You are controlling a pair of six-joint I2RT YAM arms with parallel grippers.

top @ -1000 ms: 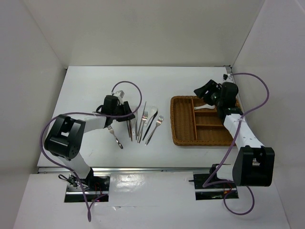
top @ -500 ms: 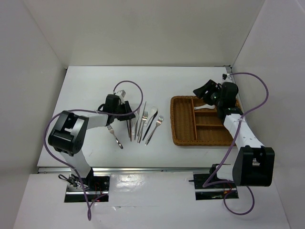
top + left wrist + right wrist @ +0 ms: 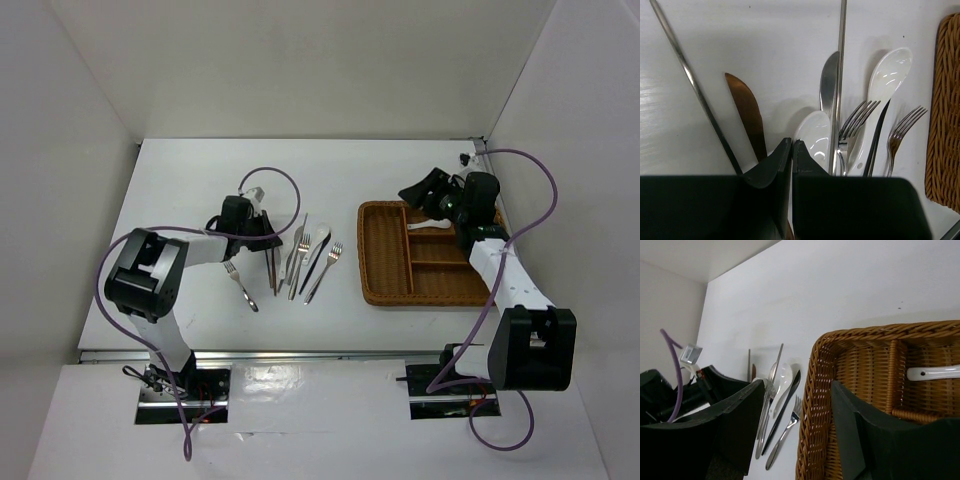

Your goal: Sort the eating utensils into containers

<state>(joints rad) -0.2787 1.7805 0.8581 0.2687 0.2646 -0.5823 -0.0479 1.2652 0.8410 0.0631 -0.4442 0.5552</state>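
Top external shows the whole wicker tray (image 3: pixel 410 298), with a white spoon (image 3: pixel 432 228) in its far short compartment and the loose utensils (image 3: pixel 300 255) lying well to its left. Left wrist shows the left gripper (image 3: pixel 791 150) with its fingers together over a brown-handled piece (image 3: pixel 746 110); whether it grips the piece cannot be told. Right wrist shows the right gripper (image 3: pixel 797 390) spread apart over the tray's corner, holding nothing.

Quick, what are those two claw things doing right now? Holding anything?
Left gripper: closed by the brown piece; whether it grips it cannot be told.
Right gripper: open, empty.
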